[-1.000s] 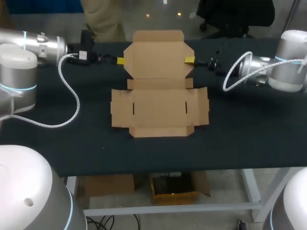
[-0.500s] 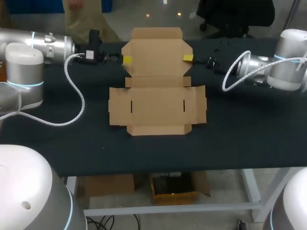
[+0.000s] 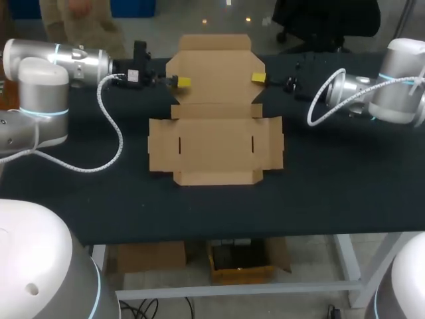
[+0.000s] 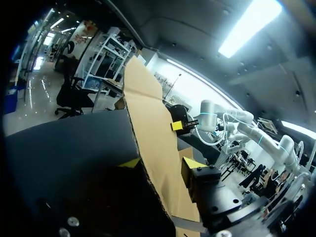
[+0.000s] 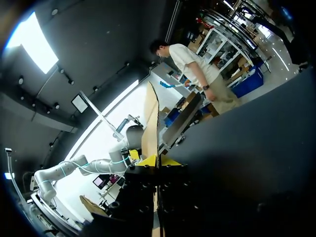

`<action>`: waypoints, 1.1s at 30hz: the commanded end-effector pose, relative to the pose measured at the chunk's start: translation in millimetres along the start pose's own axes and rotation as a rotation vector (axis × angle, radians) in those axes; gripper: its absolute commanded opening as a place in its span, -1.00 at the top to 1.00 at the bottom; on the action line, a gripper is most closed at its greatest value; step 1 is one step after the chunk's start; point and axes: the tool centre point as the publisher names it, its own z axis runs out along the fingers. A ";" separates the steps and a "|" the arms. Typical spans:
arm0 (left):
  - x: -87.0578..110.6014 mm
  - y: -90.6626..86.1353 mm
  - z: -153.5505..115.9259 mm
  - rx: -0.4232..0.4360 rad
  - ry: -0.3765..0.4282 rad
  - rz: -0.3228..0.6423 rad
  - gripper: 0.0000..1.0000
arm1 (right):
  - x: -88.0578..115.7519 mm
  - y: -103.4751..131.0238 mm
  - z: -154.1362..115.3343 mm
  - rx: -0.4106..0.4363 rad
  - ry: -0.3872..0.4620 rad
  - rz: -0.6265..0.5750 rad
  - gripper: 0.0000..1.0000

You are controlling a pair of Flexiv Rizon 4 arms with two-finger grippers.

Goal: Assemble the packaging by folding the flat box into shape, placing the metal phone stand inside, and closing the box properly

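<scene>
The flat brown cardboard box (image 3: 216,143) lies unfolded in the middle of the dark table. Its rear lid panel (image 3: 216,73) tilts up off the surface. My right gripper (image 3: 259,78) is shut on that panel's right edge; in the right wrist view its yellow tips (image 5: 157,160) pinch the thin cardboard edge (image 5: 150,123). My left gripper (image 3: 180,82) is at the panel's left edge. In the left wrist view the lid panel (image 4: 148,113) runs between the left gripper's (image 4: 162,164) fingers, which stand visibly apart on either side of it, so it is open.
White coiled cables (image 3: 109,143) hang from both arms, the left one resting on the table beside the box. The small dark bits (image 3: 300,68) at the back right are parts of my right gripper. Bare table (image 3: 332,193) extends in front of the box and to both sides.
My left arm has swung right to the lid panel's left edge and its fingers have narrowed around it. The box slid slightly left and the rear panel rose. The right gripper kept its hold.
</scene>
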 end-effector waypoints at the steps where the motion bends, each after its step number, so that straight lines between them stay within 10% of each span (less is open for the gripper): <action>1: -4.4 -1.1 4.9 -0.005 0.031 0.001 0.04 | -4.0 2.9 2.6 0.003 0.017 -0.004 1.00; 33: 3.4 -4.7 19.3 -0.005 0.081 0.022 0.69 | 4.3 8.8 10.2 -0.002 0.037 -0.037 1.00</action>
